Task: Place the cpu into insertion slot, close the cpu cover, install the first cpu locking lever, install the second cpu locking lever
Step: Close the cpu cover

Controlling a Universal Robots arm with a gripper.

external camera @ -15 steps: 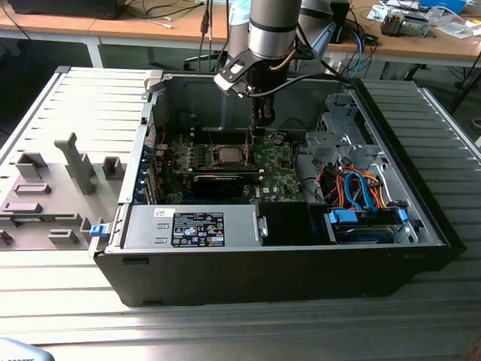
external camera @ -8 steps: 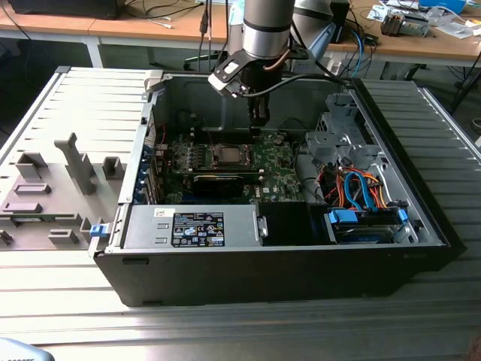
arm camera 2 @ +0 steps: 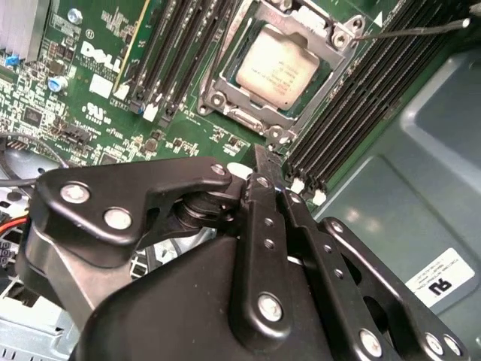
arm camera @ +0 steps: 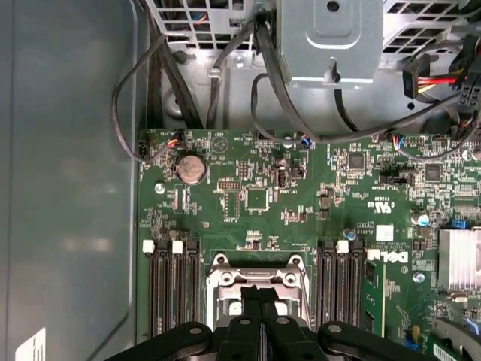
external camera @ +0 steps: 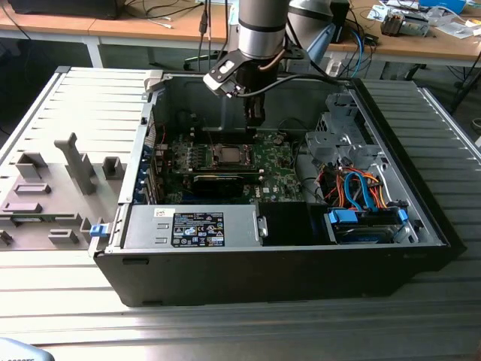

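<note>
The cpu (arm camera 2: 276, 66) lies flat in the insertion slot (external camera: 225, 155) on the green board, pale face up. The grey metal cpu cover (arm camera 2: 225, 75) frames it. A thin wire locking lever (arm camera 2: 409, 30) sticks out from one socket corner over the black memory slots. My gripper (external camera: 255, 124) hangs inside the case, just above the board and a little to the exterior view's right of the socket. Its black fingers are shut with nothing between them in both wrist views (arm camera 2: 259, 162) (arm camera: 260, 289). They hide part of the socket frame (arm camera: 255, 272) in the first wrist view.
Black memory slots (arm camera: 171, 293) flank the socket. A long black card (external camera: 218, 180) and the power supply (external camera: 195, 226) lie nearer the case front. The drive cage (external camera: 338, 139) with cables (external camera: 353, 188) is on the exterior view's right. Grey fixtures (external camera: 75, 165) stand outside the case.
</note>
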